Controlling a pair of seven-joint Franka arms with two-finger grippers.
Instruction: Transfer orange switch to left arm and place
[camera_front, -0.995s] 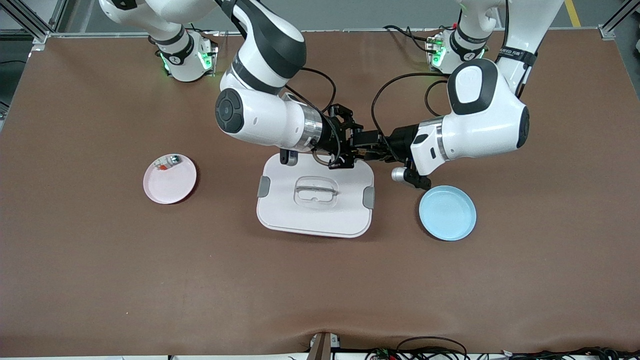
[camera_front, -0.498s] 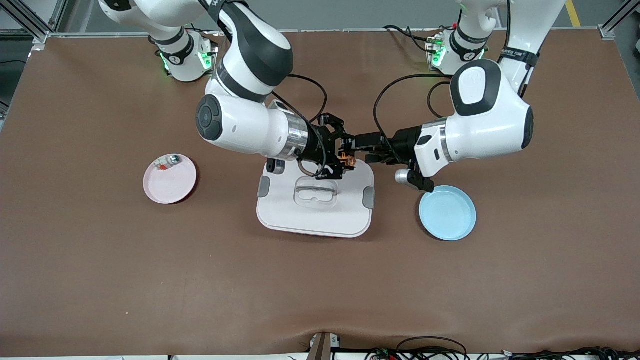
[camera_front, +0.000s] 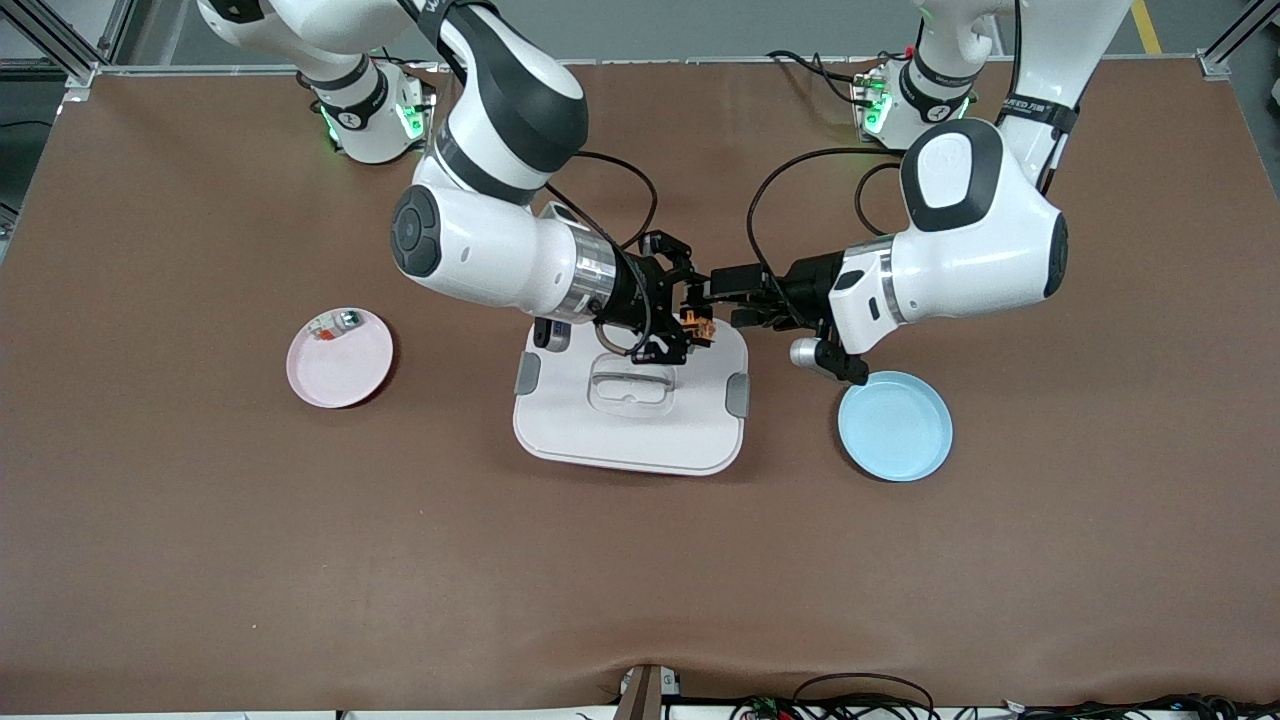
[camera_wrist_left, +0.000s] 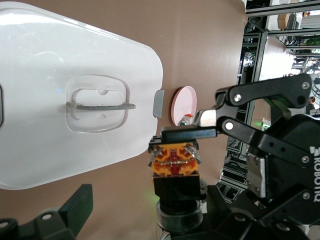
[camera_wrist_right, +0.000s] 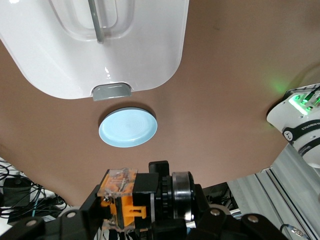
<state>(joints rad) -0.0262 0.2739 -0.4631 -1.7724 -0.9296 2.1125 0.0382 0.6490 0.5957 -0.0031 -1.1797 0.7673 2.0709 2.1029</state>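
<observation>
Brown table (camera_front: 200, 560) seen from above, with white box (camera_front: 630, 420) at its middle, grey clips at two sides and clear handle (camera_front: 630, 382) set in the lid. Pink plate (camera_front: 345, 370) toward the right arm's end of the table, carrying a small white part (camera_front: 335, 323) at its rim. Blue plate (camera_front: 895, 425) toward the left arm's end, just beside the box.

Right gripper (camera_front: 690, 318) held in the air over the edge of the box lid that lies farther from the front camera; fingers closed tight on the orange switch (camera_front: 698, 326), clamped end to end, orange blocky end pointing toward the front camera. Same grip shown in the right wrist view, orange switch (camera_wrist_right: 122, 200) between the black fingers, box (camera_wrist_right: 100, 45) and blue plate (camera_wrist_right: 128, 127) below.

Left gripper (camera_front: 722, 297) also in the air, over the same edge of the box near its corner toward the blue plate; fingers spread wide, holding nothing, tips just beside the switch. In the left wrist view, orange switch (camera_wrist_left: 172, 161) seen side-on, box (camera_wrist_left: 75, 95) and pink plate (camera_wrist_left: 183, 105) below, one finger (camera_wrist_left: 75, 207) of the left gripper at the frame edge.
</observation>
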